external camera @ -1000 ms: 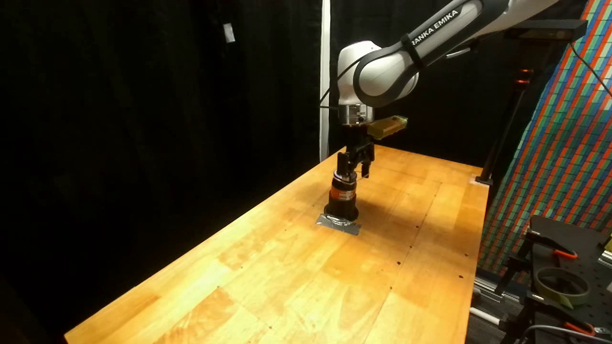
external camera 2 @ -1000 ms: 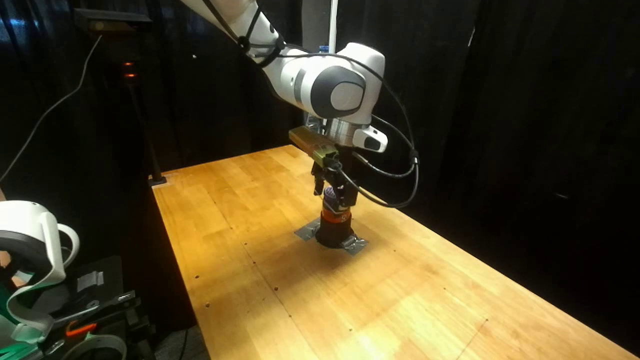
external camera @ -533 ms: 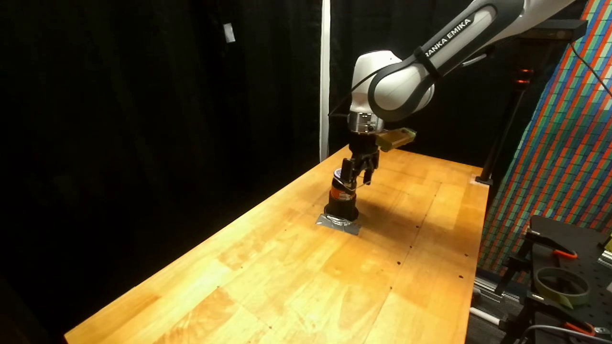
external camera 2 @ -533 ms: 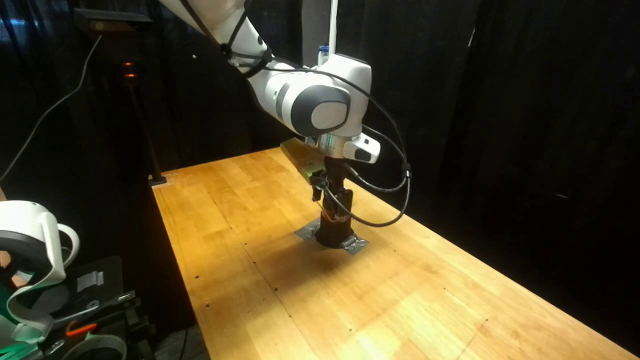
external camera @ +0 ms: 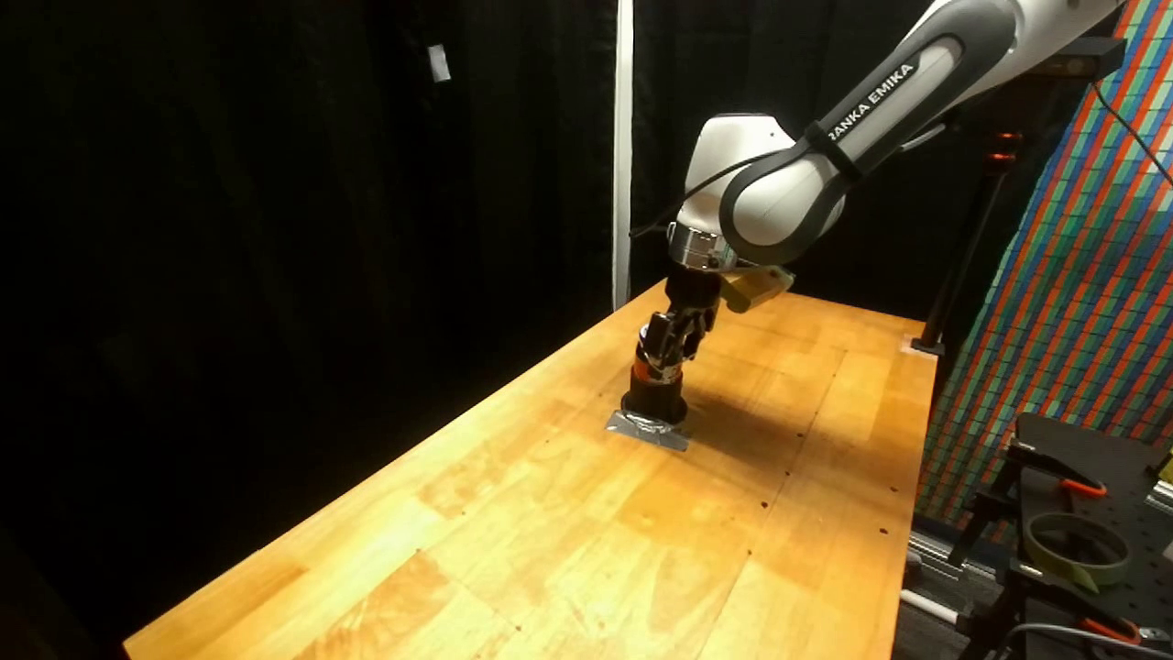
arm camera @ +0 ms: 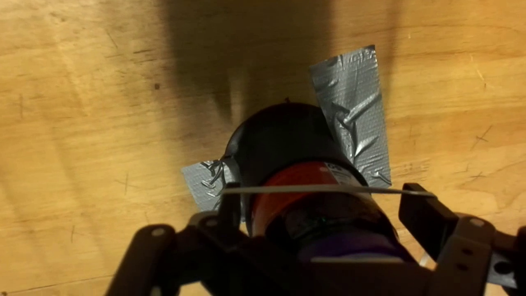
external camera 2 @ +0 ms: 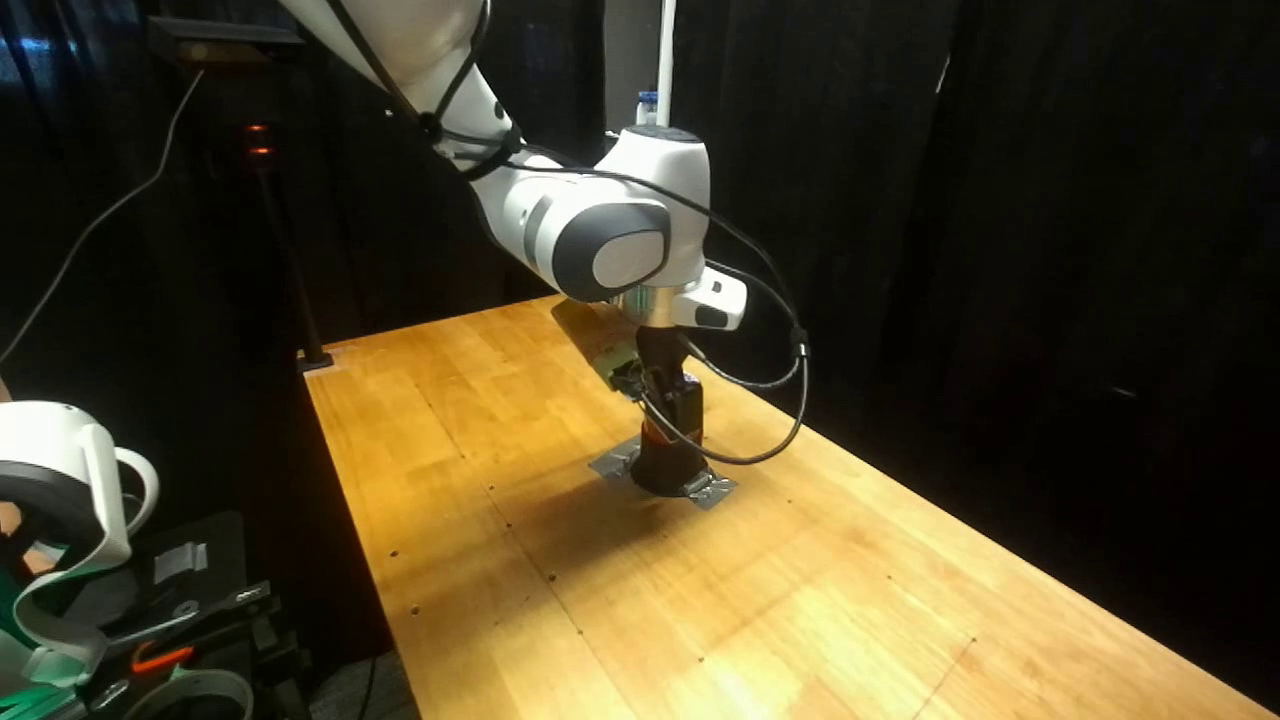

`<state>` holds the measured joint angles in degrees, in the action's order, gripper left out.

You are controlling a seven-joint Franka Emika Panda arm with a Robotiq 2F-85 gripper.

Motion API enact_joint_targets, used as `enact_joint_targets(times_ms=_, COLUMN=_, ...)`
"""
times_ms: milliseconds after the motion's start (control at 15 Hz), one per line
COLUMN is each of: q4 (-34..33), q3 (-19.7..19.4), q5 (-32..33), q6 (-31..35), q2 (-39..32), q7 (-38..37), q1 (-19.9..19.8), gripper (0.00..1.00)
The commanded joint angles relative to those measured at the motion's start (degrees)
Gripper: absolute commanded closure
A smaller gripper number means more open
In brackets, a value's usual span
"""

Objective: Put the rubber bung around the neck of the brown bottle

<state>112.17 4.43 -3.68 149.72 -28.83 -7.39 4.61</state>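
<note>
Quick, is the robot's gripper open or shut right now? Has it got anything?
Gripper: open, with a thin rubber band stretched across it.

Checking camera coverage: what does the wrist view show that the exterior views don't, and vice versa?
Wrist view only: the rubber band traceable right across the open hand, plus small cross marks on the wooden table.
Exterior views only: the Franka arm, black curtains, a tape roll.
Shared: the hand, the wooden table, the brown bottle with its orange label, duct tape.
</note>
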Motion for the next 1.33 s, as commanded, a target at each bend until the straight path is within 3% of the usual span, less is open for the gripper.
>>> enact_joint_targets(times_ms=0, q4=2.64, q3=-1.26, q5=1.20, q6=2.60, q2=1.62, q7=-0.32, q1=1.30, gripper=0.00)
enact_joint_targets(times_ms=400, q4=3.89, q3=-3.96, q5=4.82, q6=3.64, q2=3.23, q7=-3.34, q1=3.97, gripper=0.00)
enact_joint_targets(times_ms=467, q4=4.70, q3=-4.31, q5=5.56, q6=3.82, q2=3.91, q7=-3.72, q1=4.41, gripper=0.25)
enact_joint_targets(times_ms=600, q4=6.94, q3=-3.87, q5=5.69, q6=3.49, q2=5.65, q7=-3.33, q1=4.34, gripper=0.32)
enact_joint_targets(times_ms=933, q4=15.06, q3=-2.30, q5=4.22, q6=5.29, q2=10.89, q7=-1.76, q1=3.15, gripper=0.72)
enact_joint_targets(times_ms=1067, q4=19.19, q3=-2.51, q5=4.61, q6=9.69, q2=12.98, q7=-1.89, q1=3.17, gripper=0.87)
enact_joint_targets(times_ms=1267, q4=25.71, q3=-1.19, q5=3.15, q6=23.26, q2=14.84, q7=-0.06, q1=2.32, gripper=0.95)
